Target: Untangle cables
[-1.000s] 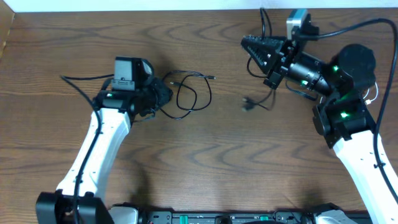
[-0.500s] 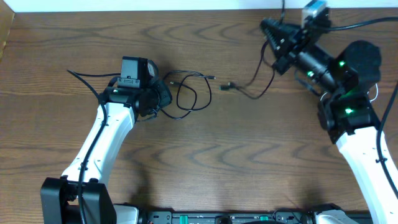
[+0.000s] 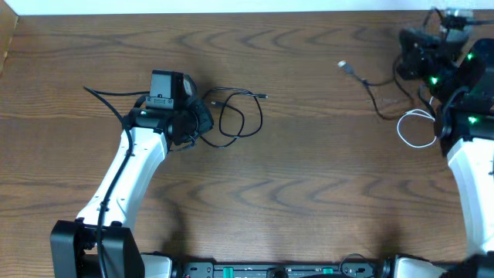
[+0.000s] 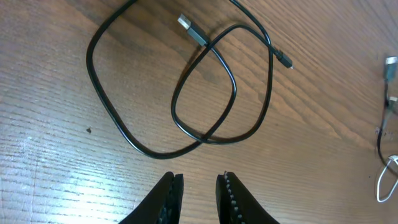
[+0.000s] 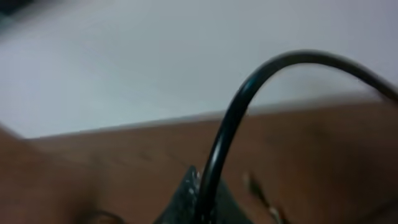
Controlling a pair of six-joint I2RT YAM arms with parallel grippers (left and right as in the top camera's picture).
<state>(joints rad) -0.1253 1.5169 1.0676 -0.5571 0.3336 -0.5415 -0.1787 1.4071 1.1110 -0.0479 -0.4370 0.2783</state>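
**Untangling looking nearly done, one cable in hand**

Left pincer point(image 4: 199, 180) is hovering slightly apart, gripping nothing, just short of the looped black cable point(image 4: 155, 154) that's lying on the surface point(image 3: 309, 193). Over right, the right pincer point(image 3: 409, 55) is clamping the second black cable point(image 3: 376, 104), near the white cable point(image 3: 400, 127). I'm guessing it's laying that one out, so next it's needing a set-down clear of the white.

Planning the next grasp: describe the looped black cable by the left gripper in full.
The looped black cable is thin and rubbery-looking, lying flat on the wooden table in overlapping loops. One end carries a silver-tipped plug, the other a smaller plug. The left gripper sits just short of it, not touching.
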